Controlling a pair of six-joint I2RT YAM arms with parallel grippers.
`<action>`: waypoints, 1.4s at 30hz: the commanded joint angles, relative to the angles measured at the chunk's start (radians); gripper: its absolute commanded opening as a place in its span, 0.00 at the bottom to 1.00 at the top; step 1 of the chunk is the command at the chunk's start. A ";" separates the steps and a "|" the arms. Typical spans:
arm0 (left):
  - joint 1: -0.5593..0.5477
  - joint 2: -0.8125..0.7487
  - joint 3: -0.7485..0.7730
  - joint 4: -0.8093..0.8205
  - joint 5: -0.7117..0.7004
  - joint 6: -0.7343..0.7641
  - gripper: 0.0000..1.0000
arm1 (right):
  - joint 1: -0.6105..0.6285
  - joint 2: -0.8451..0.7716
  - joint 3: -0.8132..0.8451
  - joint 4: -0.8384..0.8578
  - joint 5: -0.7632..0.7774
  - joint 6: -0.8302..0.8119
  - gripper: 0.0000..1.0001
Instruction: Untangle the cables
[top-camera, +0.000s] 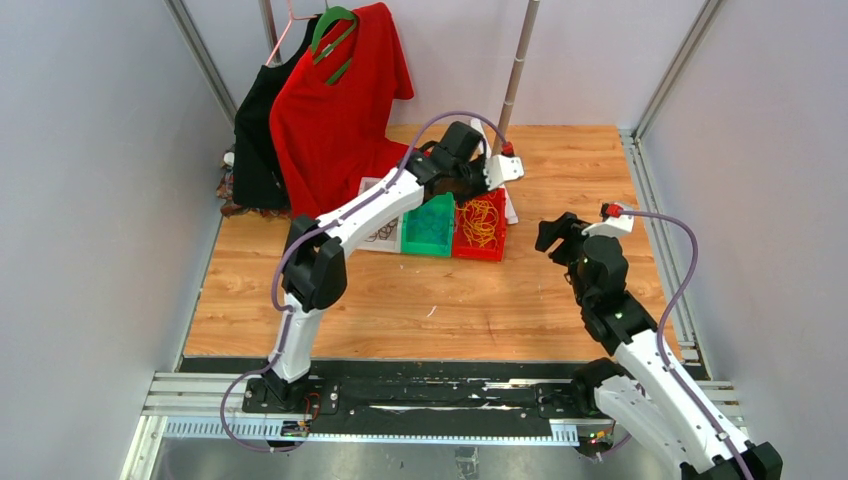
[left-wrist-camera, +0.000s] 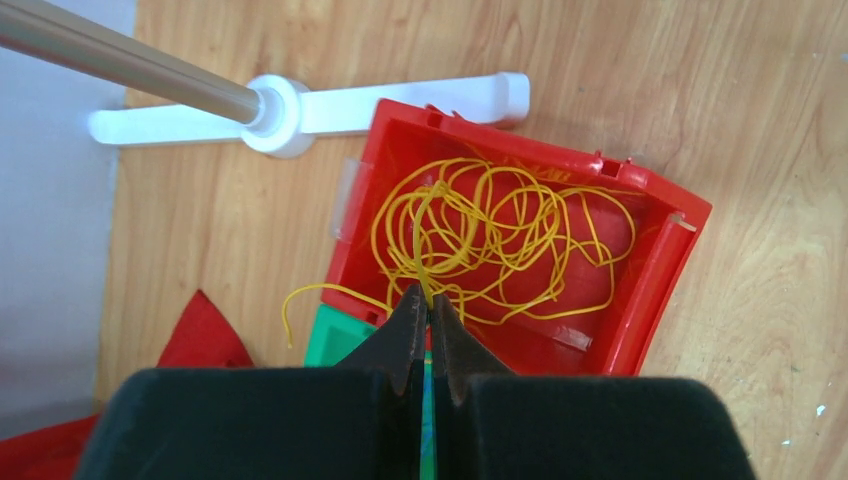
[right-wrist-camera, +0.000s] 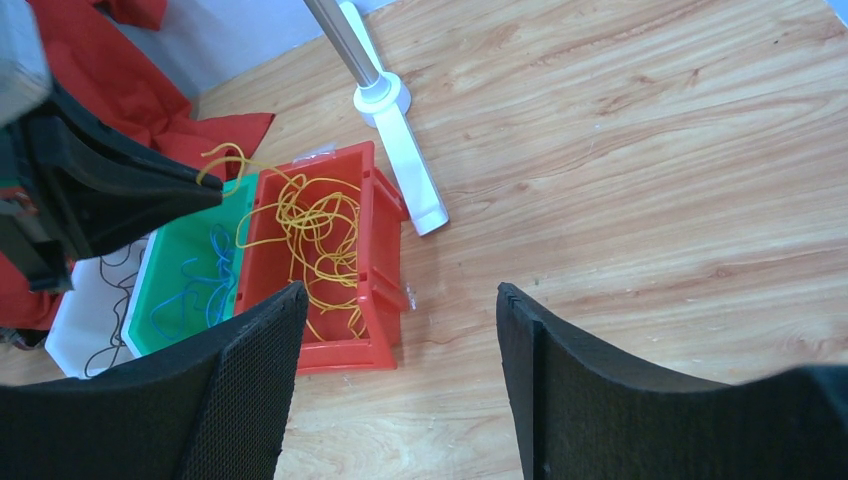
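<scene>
The wooden bench (top-camera: 420, 300) carries a red bin (left-wrist-camera: 655, 290). Right of it, the right hand (right-wrist-camera: 400, 292) gapes wide, empty. Above it, the left hand (left-wrist-camera: 430, 312) pinches one strand of the yellow cable (left-wrist-camera: 470, 235) tangled inside it.

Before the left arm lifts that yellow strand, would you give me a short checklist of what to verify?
1. Left gripper shut on a strand of the yellow cable: ok.
2. Right gripper open, holding nothing: ok.
3. Yellow cable free of tangles: not ok, it lies looped in the red bin.
4. All of it inside that bin: not ok, one end trails over the rim.
5. Yellow clear of the blue cable in the green bin: cannot tell.
</scene>
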 joint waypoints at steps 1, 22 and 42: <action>-0.013 0.039 -0.017 0.044 0.004 0.004 0.00 | -0.042 0.012 0.008 -0.009 -0.035 0.034 0.69; -0.003 -0.050 0.109 -0.254 0.119 -0.076 1.00 | -0.074 0.042 0.123 -0.091 -0.056 -0.038 0.75; 0.403 -0.753 -0.310 -0.430 -0.008 -0.180 0.98 | -0.075 0.060 0.097 -0.099 0.334 -0.184 0.76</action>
